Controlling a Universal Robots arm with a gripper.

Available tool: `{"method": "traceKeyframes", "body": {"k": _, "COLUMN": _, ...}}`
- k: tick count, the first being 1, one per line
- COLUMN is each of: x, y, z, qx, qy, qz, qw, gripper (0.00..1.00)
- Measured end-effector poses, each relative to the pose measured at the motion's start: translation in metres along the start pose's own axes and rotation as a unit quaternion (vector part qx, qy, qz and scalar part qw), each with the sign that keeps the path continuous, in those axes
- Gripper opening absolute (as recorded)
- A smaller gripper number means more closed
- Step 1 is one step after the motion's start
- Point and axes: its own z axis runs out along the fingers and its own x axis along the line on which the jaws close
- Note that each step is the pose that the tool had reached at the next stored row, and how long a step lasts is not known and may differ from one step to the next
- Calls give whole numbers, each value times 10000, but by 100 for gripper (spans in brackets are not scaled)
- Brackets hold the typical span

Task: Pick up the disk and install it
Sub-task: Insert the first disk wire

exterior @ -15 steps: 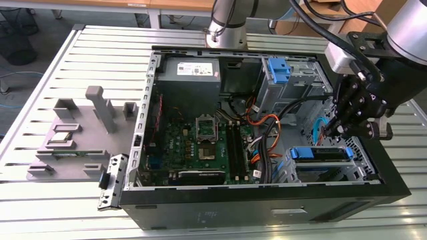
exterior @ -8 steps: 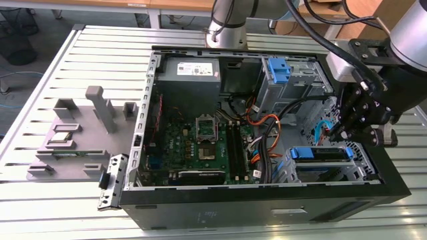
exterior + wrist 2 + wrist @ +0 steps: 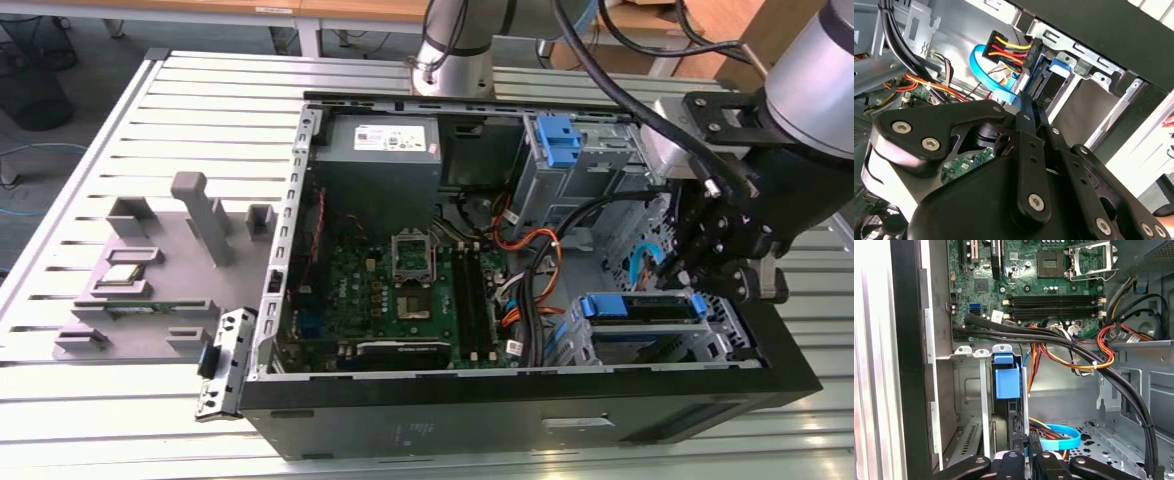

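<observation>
In the first wrist view I have the disk (image 3: 1007,382) standing on edge in the drive cage (image 3: 966,390), its blue handle end toward the motherboard (image 3: 1019,280) and its far end down at my gripper (image 3: 1024,452). The fingers look drawn in on that end of the disk, but they are shut without the disk between them, and it sits in its bay. In the exterior view the gripper (image 3: 727,285) hangs just above the blue carrier (image 3: 645,306) at the cage, in the corner of the computer case (image 3: 534,420) farthest from the power supply (image 3: 386,140). I judge this the install step. A straight push along the cage rails is called for, keeping clear of the blue cable (image 3: 1059,440) beside the cage.
</observation>
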Motion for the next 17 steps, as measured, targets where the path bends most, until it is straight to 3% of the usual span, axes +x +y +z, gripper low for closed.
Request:
{"method": "traceKeyframes", "body": {"k": 11, "x": 25, "y": 38, "z": 34, "qx": 14, "qy": -5, "qz": -81, "qw": 10000, "gripper": 16}}
{"method": "traceKeyframes", "body": {"k": 14, "x": 28, "y": 47, "z": 41, "qx": 45, "qy": -11, "qz": -113, "qw": 9999, "gripper": 16}}
{"method": "traceKeyframes", "body": {"k": 17, "x": 28, "y": 49, "z": 41, "qx": 48, "qy": -12, "qz": -127, "qw": 9999, "gripper": 16}}
